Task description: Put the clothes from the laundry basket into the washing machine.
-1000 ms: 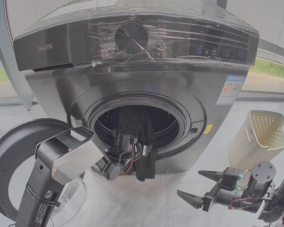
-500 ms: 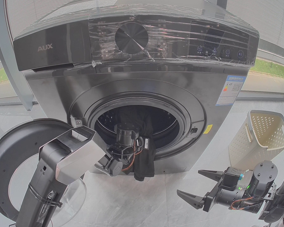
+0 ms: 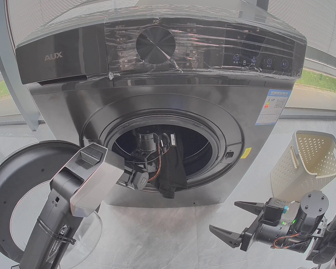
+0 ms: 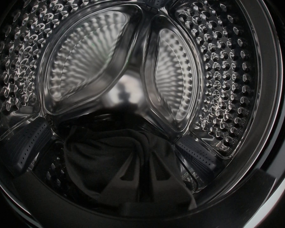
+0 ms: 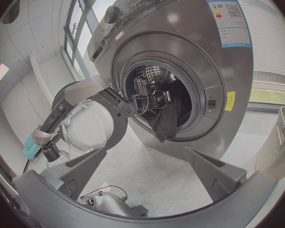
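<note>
Across the washing machine [image 3: 212, 105] opening droops a creased black garment [image 3: 173, 169].

Left arm [image 3: 84, 178]: angular silver-grey shell over a black lower link, banded by a black cable tie [image 3: 49, 234]. Orange and black cables [image 3: 157, 165] loop at its wrist end.

Right gripper [image 3: 224, 216]: dark tapered fingers [image 5: 85, 165], ribbed near the tips, one screw [image 5: 68, 185] each. Behind it sit a round black cap [image 3: 313, 203] with screws, a green lamp [image 3: 293, 221] and an orange cable [image 3: 283, 240].
</note>
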